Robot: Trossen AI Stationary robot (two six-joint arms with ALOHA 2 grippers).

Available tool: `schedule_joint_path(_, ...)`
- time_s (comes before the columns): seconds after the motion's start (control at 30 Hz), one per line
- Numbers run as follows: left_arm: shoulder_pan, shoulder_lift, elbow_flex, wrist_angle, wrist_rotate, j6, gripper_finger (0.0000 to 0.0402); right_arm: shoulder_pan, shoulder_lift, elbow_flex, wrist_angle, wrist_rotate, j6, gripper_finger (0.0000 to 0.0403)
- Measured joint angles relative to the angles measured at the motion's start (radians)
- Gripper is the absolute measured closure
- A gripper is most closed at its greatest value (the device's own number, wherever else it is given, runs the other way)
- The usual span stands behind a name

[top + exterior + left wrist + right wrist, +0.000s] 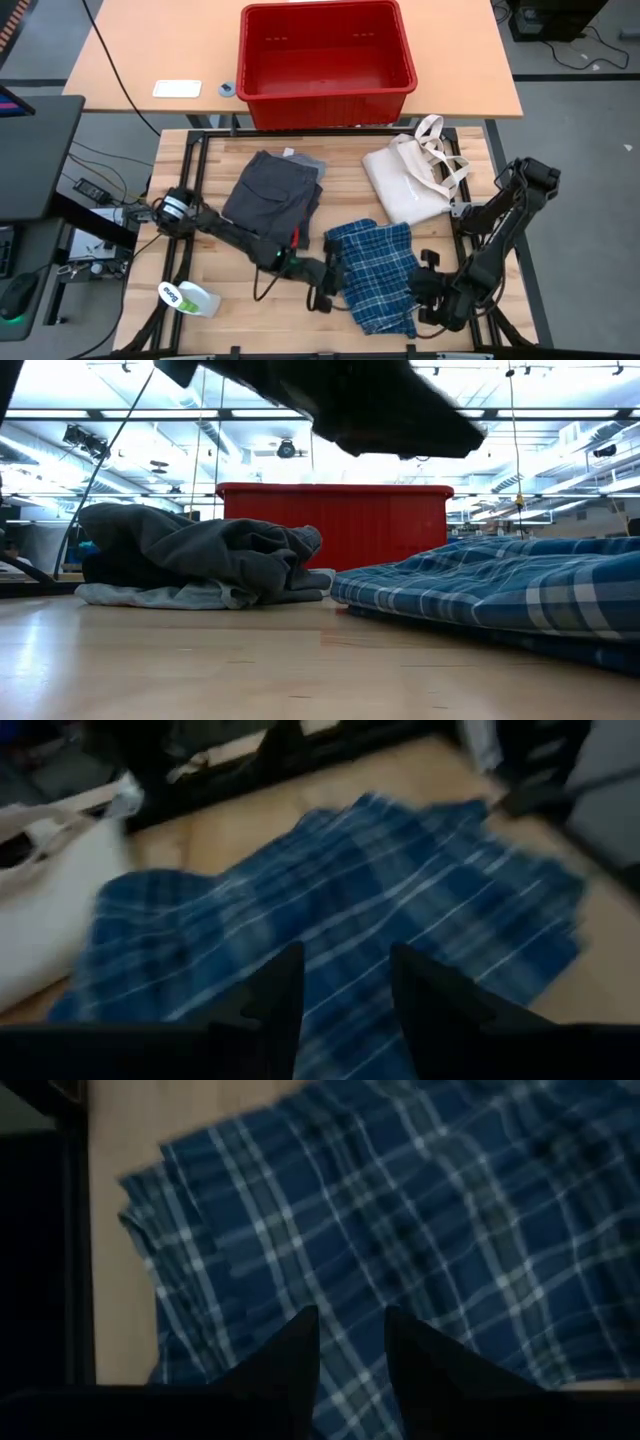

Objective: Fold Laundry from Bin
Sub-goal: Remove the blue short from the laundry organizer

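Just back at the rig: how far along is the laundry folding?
Done: the red bin looks empty, and a folded grey and dark pile lies on the table. In hand: the blue plaid shirt, partly folded, with the left gripper and right gripper open at its edges. Left: finishing that shirt.

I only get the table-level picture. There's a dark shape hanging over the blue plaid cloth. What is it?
Observer: One of the two robot arms. From above, the left claw sits at one edge of the blue plaid shirt and the right claw at the opposite edge.
Operator: Is anything inside the red bin?
Observer: No. From above, the red bin shows only its bare floor.
Operator: Is there anything on the table that I'm missing?
Observer: A cream tote bag lies beside the shirt, on the side towards the bin.
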Motion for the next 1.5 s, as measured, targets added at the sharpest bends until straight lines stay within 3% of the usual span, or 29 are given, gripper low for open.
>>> schedule_joint_path(0.17,-0.025,0.008,0.000,-0.001,-0.003,-0.081,0.0249,0.016,0.022,-0.022,0.026,-0.036,0.059,0.0280)
schedule_joint_path(0.4,-0.100,0.027,0.002,-0.015,-0.009,0.045,0.0248,0.042,0.111,-0.026,0.116,-0.037,0.111,0.0280)
schedule_joint_path(0.63,-0.177,0.129,0.058,0.002,-0.165,0.143,0.0197,0.052,0.167,-0.027,0.156,0.021,0.195,0.0280)
schedule_joint_path(0.83,-0.183,0.225,0.327,-0.334,-0.165,0.270,0.0122,0.054,0.157,-0.027,0.179,0.047,0.235,0.0280)
schedule_joint_path(1.0,-0.177,0.306,0.504,-0.561,-0.162,0.382,0.0093,0.067,0.157,-0.027,0.234,0.067,0.238,0.0280)
schedule_joint_path(1.5,-0.120,0.344,0.528,-0.634,-0.120,0.467,0.0091,0.097,0.157,-0.026,0.277,0.133,0.218,0.0280)
